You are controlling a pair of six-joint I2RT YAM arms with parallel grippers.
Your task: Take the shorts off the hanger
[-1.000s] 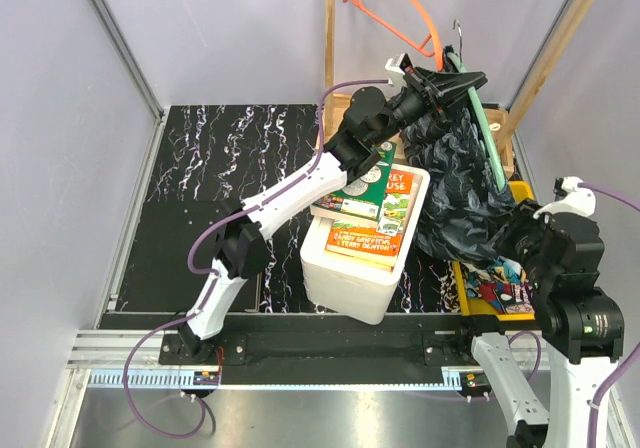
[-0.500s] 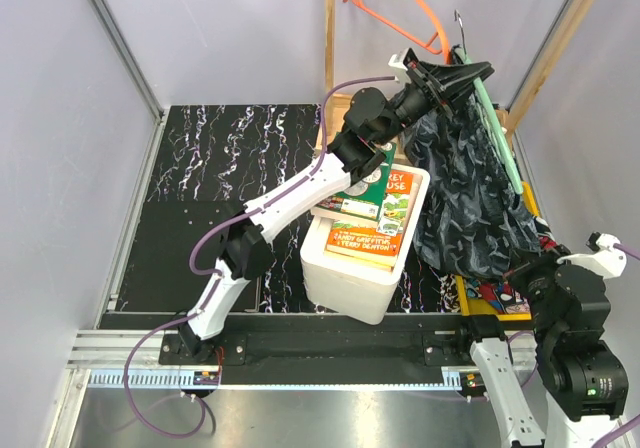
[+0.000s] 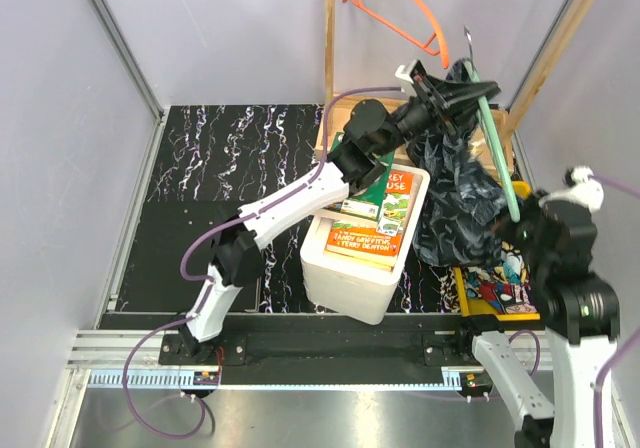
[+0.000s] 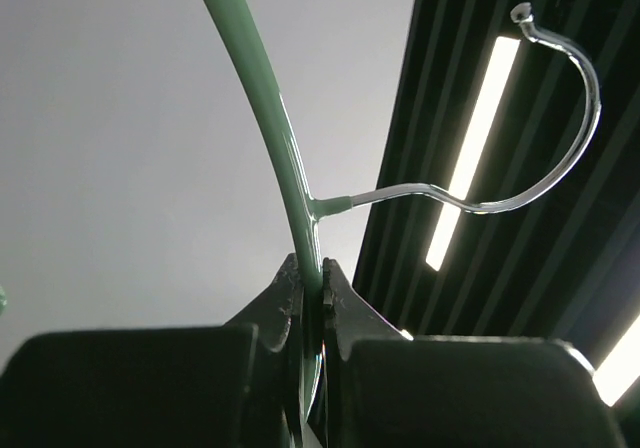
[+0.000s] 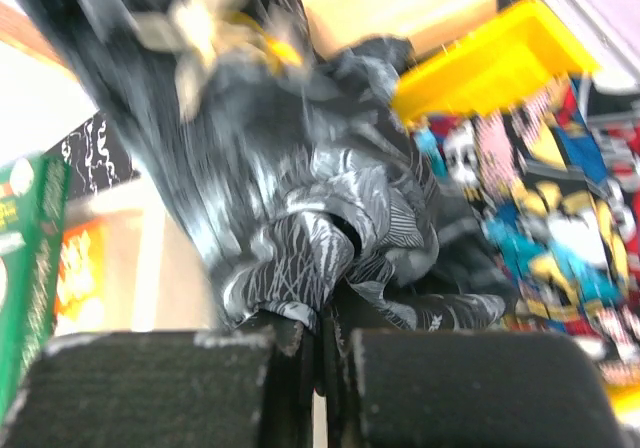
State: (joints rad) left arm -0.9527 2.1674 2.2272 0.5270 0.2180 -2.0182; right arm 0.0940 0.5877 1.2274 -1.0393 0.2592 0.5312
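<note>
The black-navy leafy-pattern shorts [image 3: 462, 193] hang from a mint-green hanger [image 3: 496, 148] held high at the back right. My left gripper [image 3: 445, 93] is shut on the hanger near its wire hook; the wrist view shows the green bar [image 4: 275, 138] pinched between the jaws and the hook [image 4: 560, 128] to the right. My right gripper [image 3: 520, 236] is shut on the lower edge of the dark shorts [image 5: 300, 228]. The comic-print shorts [image 3: 505, 290] lie in a yellow bin [image 3: 470, 303] and show in the right wrist view [image 5: 540, 228].
A white foam box [image 3: 360, 273] with books [image 3: 372, 218] on top stands at centre. An orange hanger [image 3: 395, 8] hangs on a wooden post [image 3: 329, 28] at the back. A slanted wooden beam [image 3: 545, 58] and a wooden crate [image 3: 500, 128] are at the right.
The left gripper has tilted the hanger and the dark shorts have bunched up. The right arm has shifted only slightly, at about the same height, with the shorts' lower edge in its jaws.
</note>
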